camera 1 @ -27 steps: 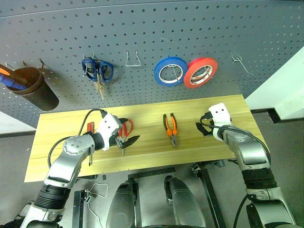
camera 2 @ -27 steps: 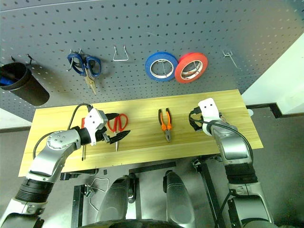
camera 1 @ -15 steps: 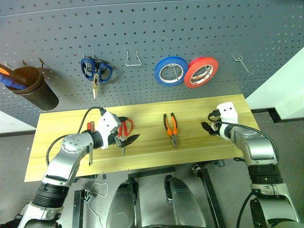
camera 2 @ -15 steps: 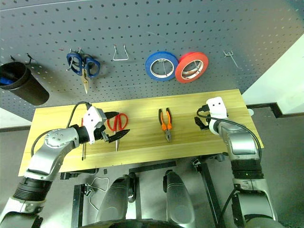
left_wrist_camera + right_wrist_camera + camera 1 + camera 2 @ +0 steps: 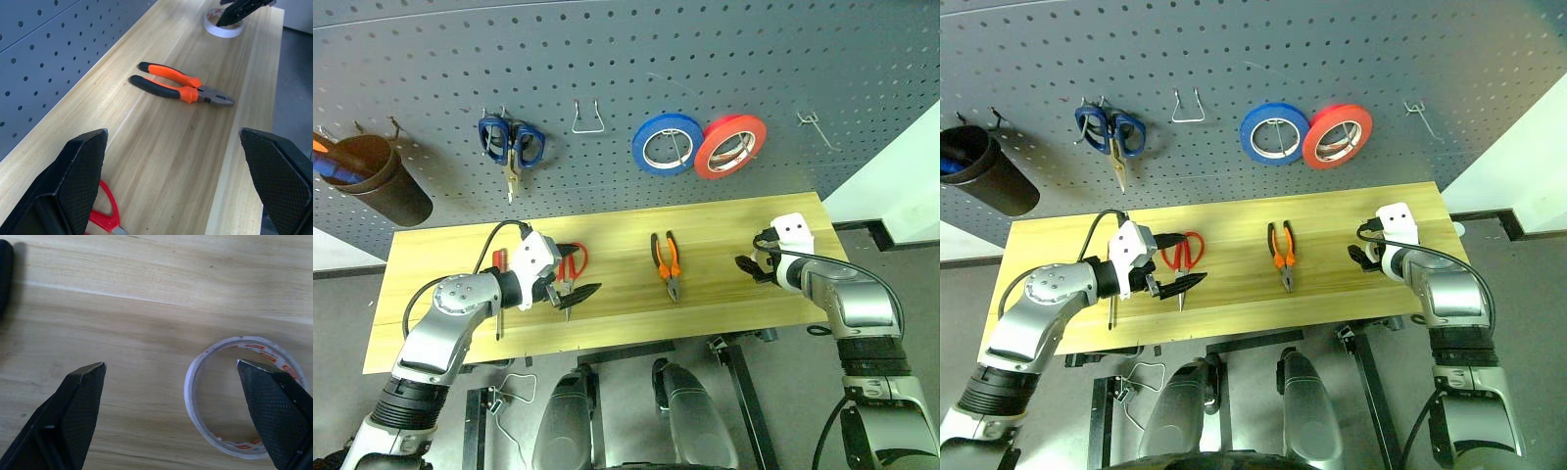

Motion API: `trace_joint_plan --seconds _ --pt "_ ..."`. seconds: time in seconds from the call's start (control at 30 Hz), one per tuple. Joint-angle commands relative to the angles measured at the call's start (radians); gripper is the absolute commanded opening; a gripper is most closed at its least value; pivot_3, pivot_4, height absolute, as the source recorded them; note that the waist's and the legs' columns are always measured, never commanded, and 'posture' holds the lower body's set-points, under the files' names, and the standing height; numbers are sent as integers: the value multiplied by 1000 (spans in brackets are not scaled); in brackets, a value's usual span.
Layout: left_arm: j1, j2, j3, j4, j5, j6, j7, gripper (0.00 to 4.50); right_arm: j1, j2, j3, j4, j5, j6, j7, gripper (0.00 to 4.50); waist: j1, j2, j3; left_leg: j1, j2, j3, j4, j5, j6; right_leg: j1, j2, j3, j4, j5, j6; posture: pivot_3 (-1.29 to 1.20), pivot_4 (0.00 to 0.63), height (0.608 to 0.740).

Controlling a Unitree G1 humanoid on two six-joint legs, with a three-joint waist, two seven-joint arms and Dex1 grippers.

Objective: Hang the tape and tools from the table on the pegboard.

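The whitish tape (image 5: 191, 391) lies flat on the table (image 5: 607, 323) near its right end. My right gripper (image 5: 173, 416) hovers open just above it, one finger over the ring's far side and the other beside it. The orange-and-black pliers (image 5: 667, 262) rest mid-table. The red-handled scissors (image 5: 573, 264) lie at the left, with my left gripper (image 5: 572, 274) open over them. A red-handled screwdriver (image 5: 499, 294) lies just left of that hand. The pegboard (image 5: 705, 59) rises behind the table.
On the pegboard hang blue-handled scissors (image 5: 512, 144), a blue roll (image 5: 667, 144), a red roll (image 5: 730, 147) and a brown cup (image 5: 377, 181). A bare wire hook (image 5: 587, 119) sits between scissors and rolls, and another hook (image 5: 811, 122) is at the far right.
My right gripper has slid to the right along the table, ending over the tape. The left gripper has stayed over the red scissors. The hanging blue scissors have swung slightly.
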Motion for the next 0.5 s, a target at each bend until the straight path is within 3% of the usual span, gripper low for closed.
trace_joint_plan --seconds 0.03,0.5 --pt "9 2 4 -37 -15 3 -3 4492 18 -16 0 42 -6 -35 14 4500 0 0 2 0 0 0 0 0 0 0 0 0 0 0 0 25 351 712" --pt "69 28 28 -112 -39 51 1 4492 -25 -7 23 230 -29 -146 24 4500 -2 0 21 0 0 1 0 0 0 0 0 1 0 0 1 61 368 712"
